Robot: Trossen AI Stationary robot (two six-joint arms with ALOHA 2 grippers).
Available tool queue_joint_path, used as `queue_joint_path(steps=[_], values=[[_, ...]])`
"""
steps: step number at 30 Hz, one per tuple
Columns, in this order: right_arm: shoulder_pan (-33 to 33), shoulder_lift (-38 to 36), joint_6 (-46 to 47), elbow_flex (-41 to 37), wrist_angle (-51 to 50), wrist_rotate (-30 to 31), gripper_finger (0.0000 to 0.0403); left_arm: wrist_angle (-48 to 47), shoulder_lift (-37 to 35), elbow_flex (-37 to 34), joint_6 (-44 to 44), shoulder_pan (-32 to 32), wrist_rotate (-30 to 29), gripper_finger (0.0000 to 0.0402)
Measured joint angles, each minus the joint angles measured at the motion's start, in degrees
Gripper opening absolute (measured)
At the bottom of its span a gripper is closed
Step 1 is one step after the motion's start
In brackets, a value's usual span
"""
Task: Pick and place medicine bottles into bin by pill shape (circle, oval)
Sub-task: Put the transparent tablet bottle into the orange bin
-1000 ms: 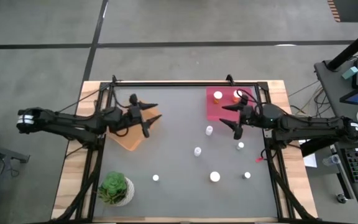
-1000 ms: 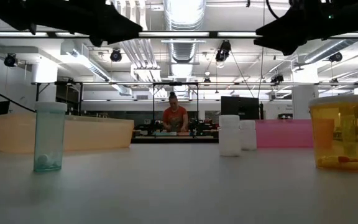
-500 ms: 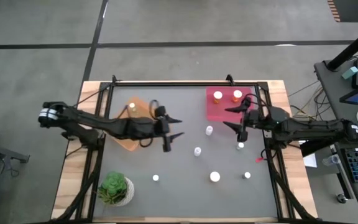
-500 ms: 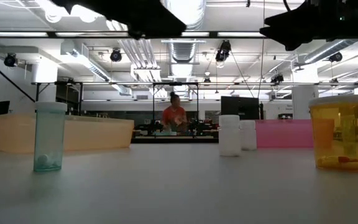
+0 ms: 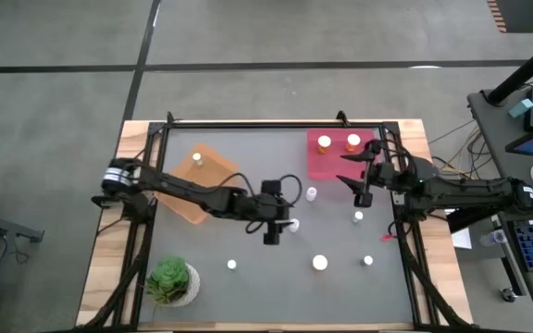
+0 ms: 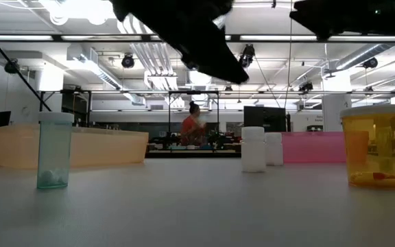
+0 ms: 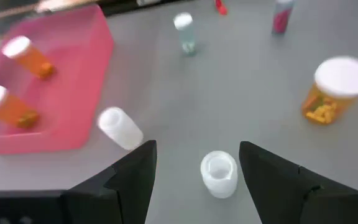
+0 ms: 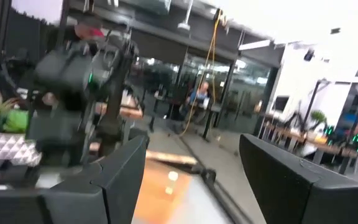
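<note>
My left gripper (image 7: 197, 165) hangs spread wide over a small white-capped translucent bottle (image 7: 219, 173), standing upright; its contents are hard to make out.

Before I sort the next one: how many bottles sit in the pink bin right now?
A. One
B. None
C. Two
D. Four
C: the high view shows two white-capped orange bottles side by side in the pink bin, and the left wrist view shows the same two standing inside it.
</note>
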Motion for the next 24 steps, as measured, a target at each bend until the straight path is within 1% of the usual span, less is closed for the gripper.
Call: queue_joint_path(steps=[3,7,12,16,22,24], values=[[0.0,0.0,-1.2,0.4,1.6,0.0,0.0250,0.0,3.3,1.8,-0.4,0.1,4.3,0.0215],[0.0,0.0,-0.8,0.6,1.1,0.0,0.0247,0.1,5.3,2.9,-2.8,0.4,8.0,0.0215],[-0.2,0.4,-1.9,0.5,1.1,0.0,0.0247,1.1,5.9,2.6,-3.0,1.6,8.6,0.0229],[-0.1,0.4,-2.3,0.7,1.1,0.1,0.0247,8.3,6.6,0.3,-3.0,2.7,7.6,0.0233],[-0.1,0.4,-2.6,0.8,0.3,0.5,0.0247,9.1,7.8,-0.7,-3.4,2.6,8.3,0.0233],[-0.1,0.4,-2.7,0.8,0.2,0.5,0.0247,8.7,8.3,-1.0,-4.4,2.6,9.7,0.0233]])
